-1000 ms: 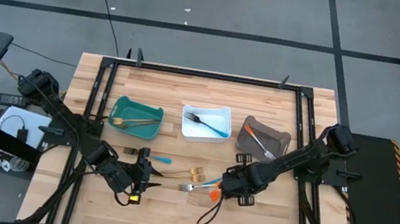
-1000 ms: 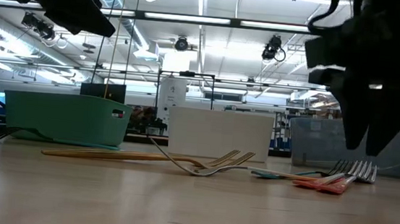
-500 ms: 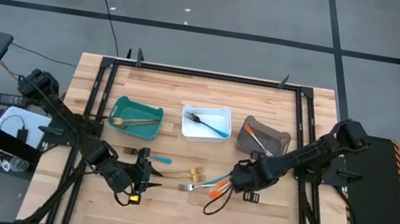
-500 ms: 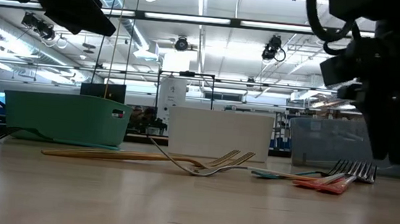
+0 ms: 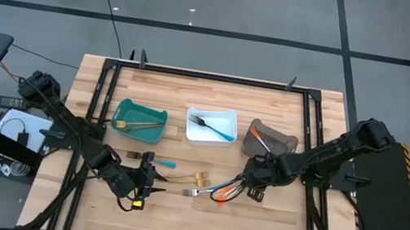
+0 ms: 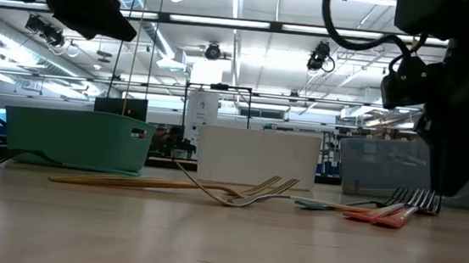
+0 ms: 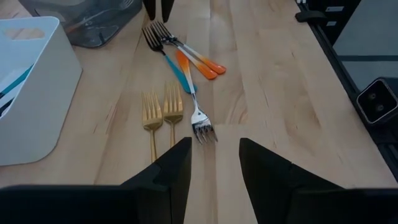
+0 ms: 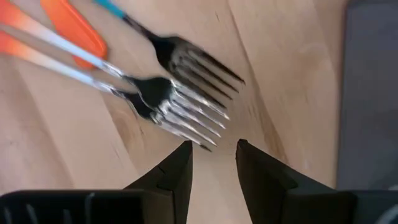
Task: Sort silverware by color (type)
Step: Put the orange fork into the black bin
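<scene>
Several small forks lie flat near the middle of the table: two gold forks [image 7: 163, 115], a silver-headed fork [image 7: 201, 127], and a blue-handled fork [image 8: 186, 59] crossing an orange-handled fork [image 8: 161, 99]. Another blue-handled fork [image 5: 158, 161] lies apart on the left. My right gripper [image 8: 212, 163] is open, just above the table, its fingertips right behind the tines of the crossed pair. My left gripper [image 7: 214, 160] is open too, well above the near part of the table, left of the gold forks [image 5: 193, 180], pointing at them.
Three bins stand in a row toward the far side: a teal bin [image 5: 125, 111] with gold pieces, a white bin [image 5: 190, 126] with a blue-handled fork, a grey bin [image 5: 287, 144] with one piece. A black cable loop [image 5: 227, 191] hangs by my right gripper.
My right gripper has drawn back toward the table's right and slightly far side, from above the orange handles to behind the fork tines near the grey bin. The forks lie where they were.
</scene>
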